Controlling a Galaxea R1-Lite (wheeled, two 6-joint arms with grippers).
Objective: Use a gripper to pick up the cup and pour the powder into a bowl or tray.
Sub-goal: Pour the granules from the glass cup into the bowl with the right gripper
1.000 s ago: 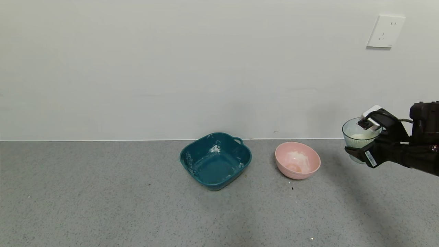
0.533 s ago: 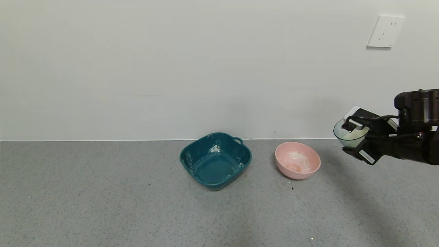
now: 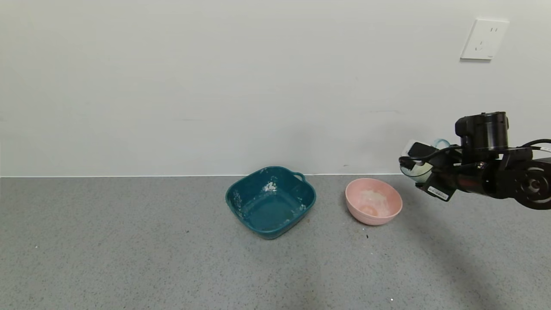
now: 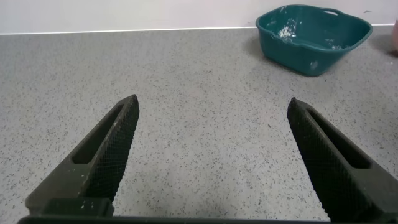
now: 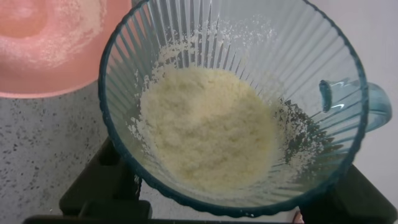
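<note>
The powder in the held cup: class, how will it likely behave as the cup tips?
The powder lies heaped and clings to the ribbed wall of the cup, so it probably slides out in clumps, leaving residue. The right gripper holds the cup beside the pink bowl, not over it; early tipping risks spilling.

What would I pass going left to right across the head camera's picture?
Teal basin → pink bowl → cup of powder held in the right gripper → wall socket.
</note>
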